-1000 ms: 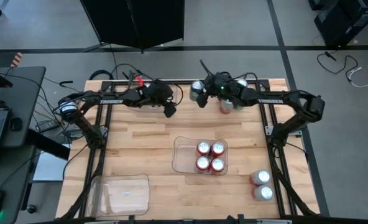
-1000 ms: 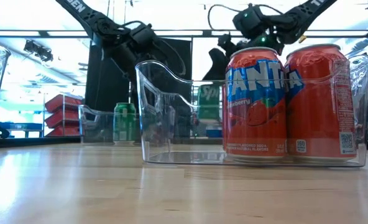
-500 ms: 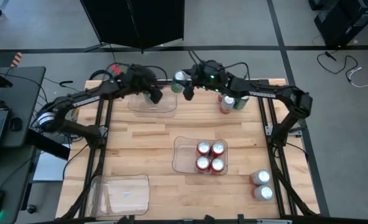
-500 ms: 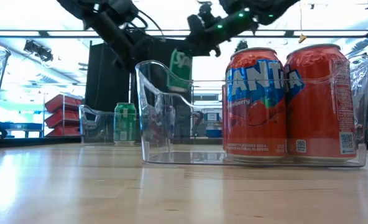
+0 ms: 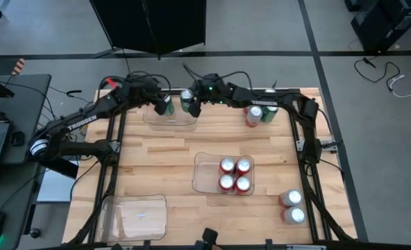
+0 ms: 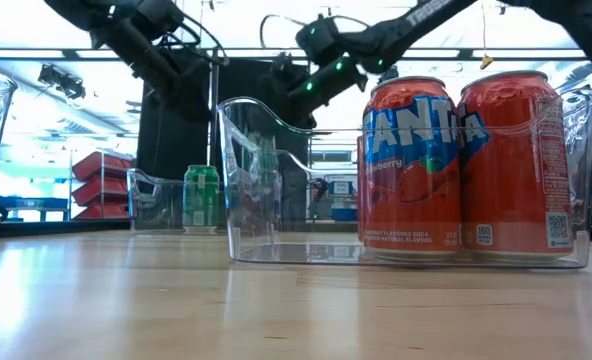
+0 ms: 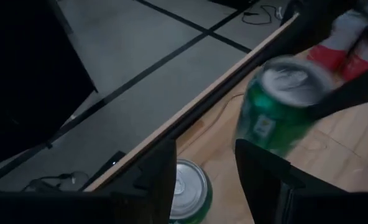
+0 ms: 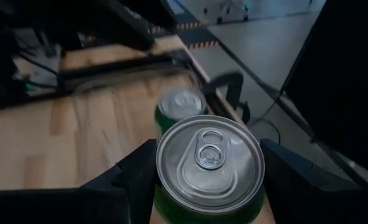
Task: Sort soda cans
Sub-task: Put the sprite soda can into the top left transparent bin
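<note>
My right gripper (image 5: 189, 103) is shut on a green can (image 8: 209, 165), held over the clear far tray (image 5: 171, 117) near the table's far edge. My left gripper (image 7: 206, 180) is open just left of it, above another green can (image 7: 188, 190) that stands in that tray (image 6: 201, 198). That can shows below the gap between the left fingers, apart from them. A red can (image 5: 253, 116) and a green can (image 5: 268, 113) stand at the far right. Four red cans (image 5: 234, 174) sit in the middle tray. Two silver cans (image 5: 292, 206) stand at the near right. My right gripper pinches the green can between its two fingers (image 8: 125, 186), one on each side of the can's wall (image 8: 171, 208) just under the top rim. The fingers come slanting down from the table's right. The can is upright and lifted clear above the far tray.
A clear tray (image 5: 136, 215) lies at the near left corner. The middle tray's clear wall (image 6: 266, 200) stands between the near edge and the far tray. Bare wood (image 5: 150, 160) shows left of the middle tray. Both arms crowd the far edge.
My right gripper has carried the green can toward the table's left along the far edge, from beside the red and green cans at the far right to above the far tray. My left gripper has moved toward the far left, over the far tray's left part.
</note>
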Robot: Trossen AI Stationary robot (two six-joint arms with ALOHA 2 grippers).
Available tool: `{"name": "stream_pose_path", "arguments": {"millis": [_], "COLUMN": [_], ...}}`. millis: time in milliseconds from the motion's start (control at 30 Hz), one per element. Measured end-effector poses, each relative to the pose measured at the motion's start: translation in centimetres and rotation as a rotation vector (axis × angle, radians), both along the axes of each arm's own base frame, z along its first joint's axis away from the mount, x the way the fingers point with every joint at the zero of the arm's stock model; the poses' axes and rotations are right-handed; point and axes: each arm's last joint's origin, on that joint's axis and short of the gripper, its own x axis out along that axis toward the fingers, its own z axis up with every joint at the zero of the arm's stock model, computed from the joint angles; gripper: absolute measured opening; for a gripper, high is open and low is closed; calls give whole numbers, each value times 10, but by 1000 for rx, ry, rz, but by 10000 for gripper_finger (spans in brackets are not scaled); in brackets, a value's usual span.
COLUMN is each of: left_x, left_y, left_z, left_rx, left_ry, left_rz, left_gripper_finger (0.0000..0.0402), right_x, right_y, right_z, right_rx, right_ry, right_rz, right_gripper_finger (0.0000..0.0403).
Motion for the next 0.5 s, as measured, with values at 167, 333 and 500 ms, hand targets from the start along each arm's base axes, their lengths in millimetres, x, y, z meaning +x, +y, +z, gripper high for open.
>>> {"name": "stream_pose_path", "arguments": {"millis": [167,333,500], "left_x": [-2,-2,-3], "left_y": [-1,-2,-2], "left_z": [-13,-18,-22], "left_rx": [-4,-5,-13], "left_ry": [5,4,11], "left_rz": [1,1,3], "left_gripper_finger": [167,167,167], "right_x": [5,8,10], "right_y": [-10,-15,-17], "right_z": [-25,-41,-52], "right_rx": [7,23,43], "right_ry": [49,66,82], "right_rz": [-44,-59,-65], "right_gripper_finger": [227,227,227]}}
